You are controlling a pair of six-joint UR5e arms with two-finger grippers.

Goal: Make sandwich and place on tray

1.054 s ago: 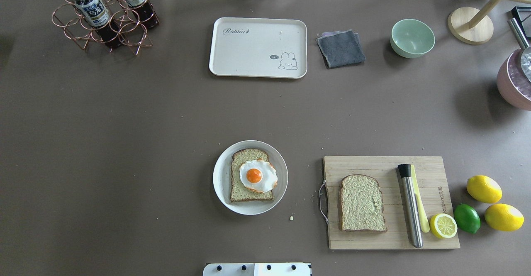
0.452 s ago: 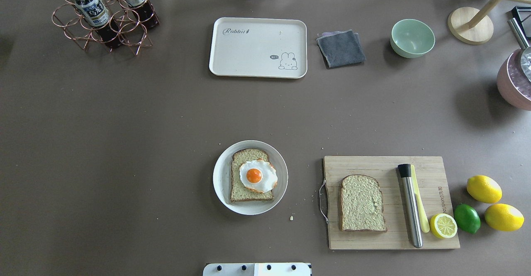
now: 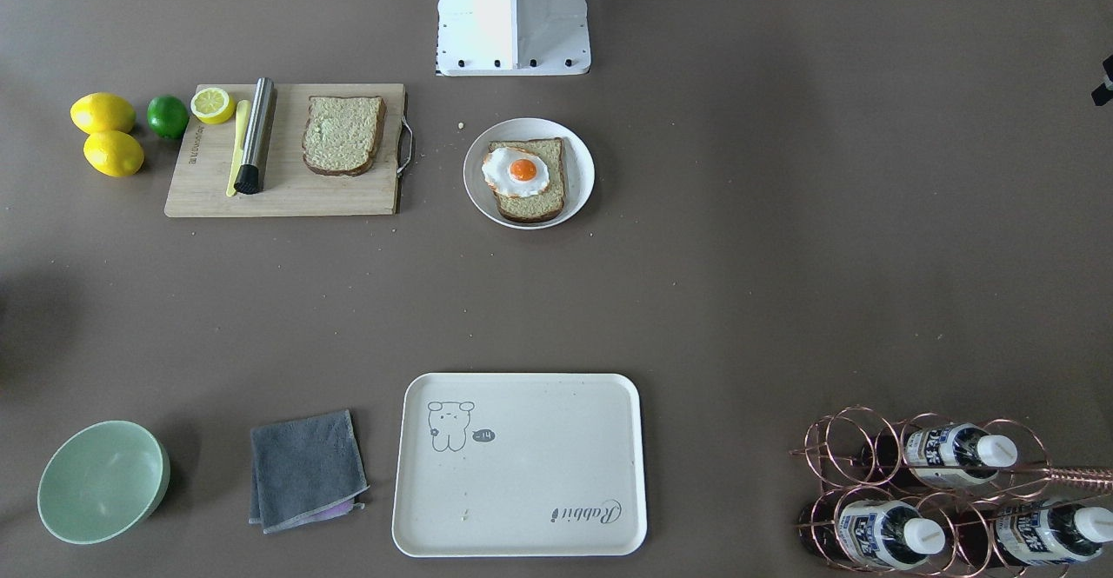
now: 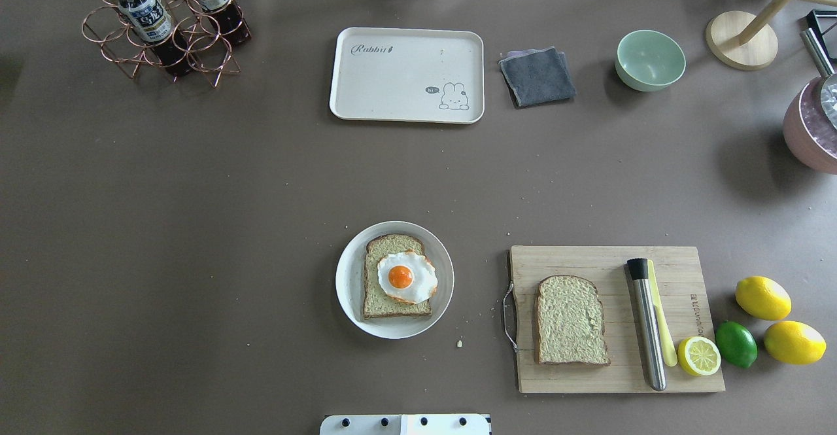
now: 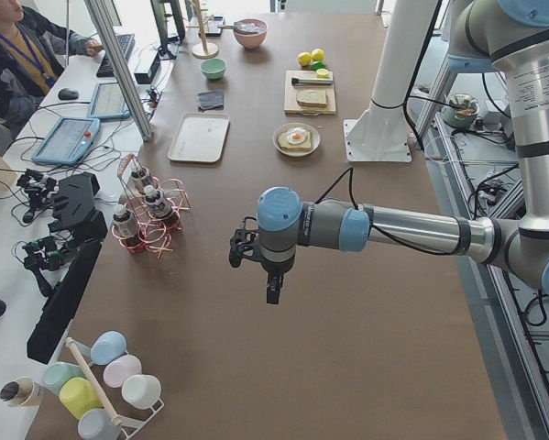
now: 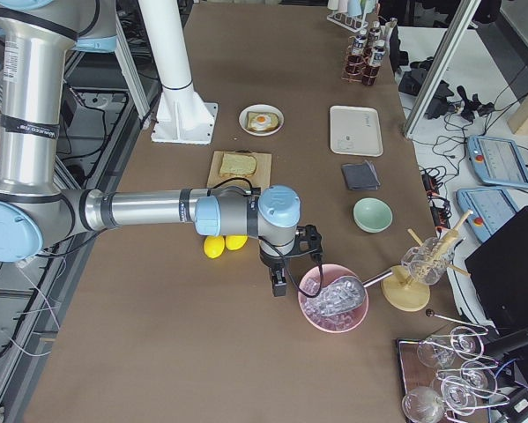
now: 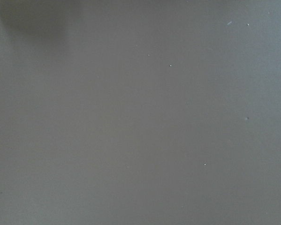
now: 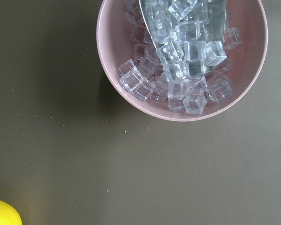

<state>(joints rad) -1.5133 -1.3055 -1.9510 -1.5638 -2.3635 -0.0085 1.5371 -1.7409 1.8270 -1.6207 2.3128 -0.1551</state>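
One slice of speckled tan bread [image 4: 379,304] lies on a round white plate [image 4: 344,284] with the fried egg [image 4: 407,278] on top of it. The second slice [image 4: 570,320] lies on the wooden cutting board [image 4: 588,258]. The cream tray [image 4: 405,75] sits empty at the far middle of the table. My left gripper [image 5: 270,291] hangs over bare table at the left end, far from the food. My right gripper [image 6: 279,284] hangs beside a pink bowl of ice [image 8: 182,56] at the right end. I cannot tell whether either gripper is open or shut.
On the board lie a steel muddler [image 4: 647,324], a yellow knife and a lemon half [image 4: 698,356]. Two lemons and a lime [image 4: 735,344] sit to its right. A grey cloth [image 4: 537,76] and a green bowl [image 4: 650,59] are right of the tray. A copper bottle rack [image 4: 163,29] stands far left.
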